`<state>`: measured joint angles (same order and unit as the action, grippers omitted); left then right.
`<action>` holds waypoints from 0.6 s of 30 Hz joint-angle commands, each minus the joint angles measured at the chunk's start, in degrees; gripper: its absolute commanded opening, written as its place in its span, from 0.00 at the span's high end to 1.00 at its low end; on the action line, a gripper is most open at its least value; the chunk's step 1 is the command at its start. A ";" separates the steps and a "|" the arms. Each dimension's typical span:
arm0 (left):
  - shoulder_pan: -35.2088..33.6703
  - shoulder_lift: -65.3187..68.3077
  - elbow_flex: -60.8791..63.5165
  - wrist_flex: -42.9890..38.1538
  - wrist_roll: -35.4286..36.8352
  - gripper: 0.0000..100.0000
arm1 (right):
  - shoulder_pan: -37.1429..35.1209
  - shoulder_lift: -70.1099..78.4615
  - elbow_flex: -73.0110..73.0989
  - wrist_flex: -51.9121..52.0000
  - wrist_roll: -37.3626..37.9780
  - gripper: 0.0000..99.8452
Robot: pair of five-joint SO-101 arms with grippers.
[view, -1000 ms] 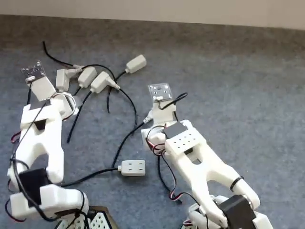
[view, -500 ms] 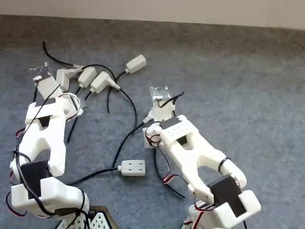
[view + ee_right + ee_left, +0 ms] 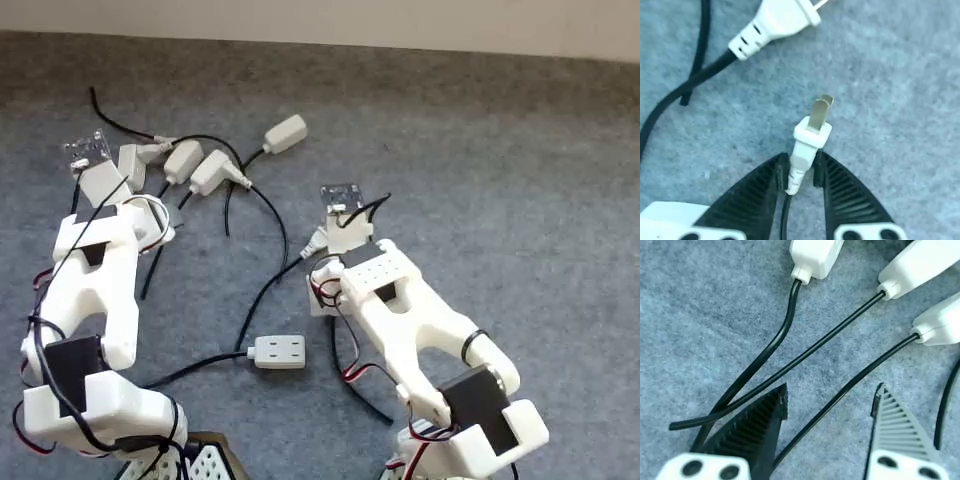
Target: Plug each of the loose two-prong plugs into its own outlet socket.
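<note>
Over the last second the right arm has folded back toward its base, and the right hand (image 3: 799, 167) has drifted slightly nearer the robot. It is now pinching the small white two-prong plug (image 3: 809, 140) by its neck, with the metal prongs pointing away from the wrist. The plug is held over the middle of the desk (image 3: 520, 180). A second white moulded plug (image 3: 774, 21) lies apart beyond it.

The left arm moved up to the cable cluster and has since held. Its left hand (image 3: 831, 395) is spread over the black cables (image 3: 790, 365), near the three white plastic cable-end blocks (image 3: 815, 257).

The white four-slot outlet strip (image 3: 278, 350) has not moved and lies flat between the arms.

The desk is covered in grey felt-like cloth. A pale wall (image 3: 400, 20) runs along its far edge.
</note>
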<state>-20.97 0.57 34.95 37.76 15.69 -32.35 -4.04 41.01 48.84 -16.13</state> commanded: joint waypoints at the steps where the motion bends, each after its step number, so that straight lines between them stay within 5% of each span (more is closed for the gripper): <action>1: 1.10 -0.31 -1.36 -0.79 0.18 0.72 | 1.01 -2.42 -0.66 0.66 0.53 0.90; 8: 1.10 -0.31 -1.36 -0.79 0.18 0.72 | 1.10 -2.42 0.22 2.86 2.20 0.90; 13: 1.10 -0.31 -1.36 -0.79 0.18 0.72 | 1.10 -2.42 0.57 2.86 2.90 0.78; 18: 1.10 -0.31 -1.36 -0.79 0.18 0.72 | 1.10 -2.42 0.57 2.68 2.90 0.77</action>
<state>-20.97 0.57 34.95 37.76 15.69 -32.35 -4.22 41.45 50.95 -13.76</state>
